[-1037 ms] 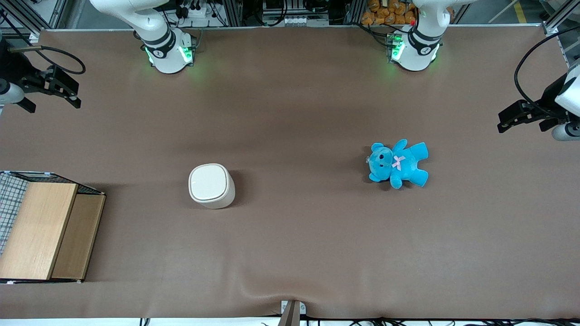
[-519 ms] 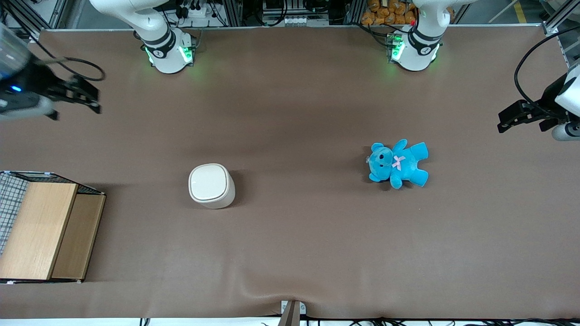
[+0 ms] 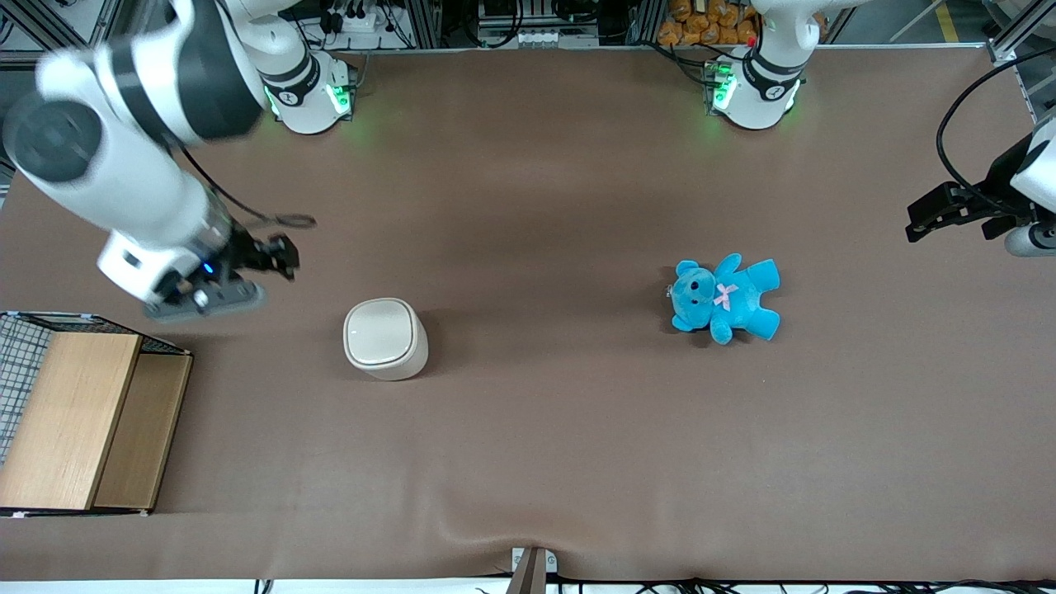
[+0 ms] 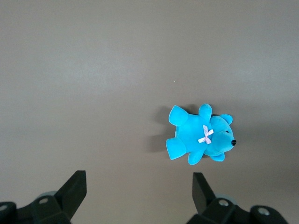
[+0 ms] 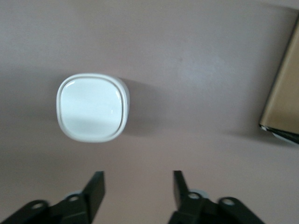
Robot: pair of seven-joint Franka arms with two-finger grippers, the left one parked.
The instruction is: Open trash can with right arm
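Observation:
The trash can is a small cream-white bin with its flip lid shut, standing on the brown table. It also shows in the right wrist view, lid flat and closed. My right arm reaches in from the working arm's end of the table. Its black gripper hangs above the table beside the trash can, a little farther from the front camera and apart from it. In the right wrist view the gripper is open and empty, both fingers wide apart over bare table.
A wooden-topped wire-mesh box stands at the working arm's end, near the table's front edge; its corner shows in the right wrist view. A blue teddy lies toward the parked arm's end, also in the left wrist view.
My right arm has swung in from the table's end toward the trash can, and the gripper has come much closer to it. The trash can and teddy have not moved.

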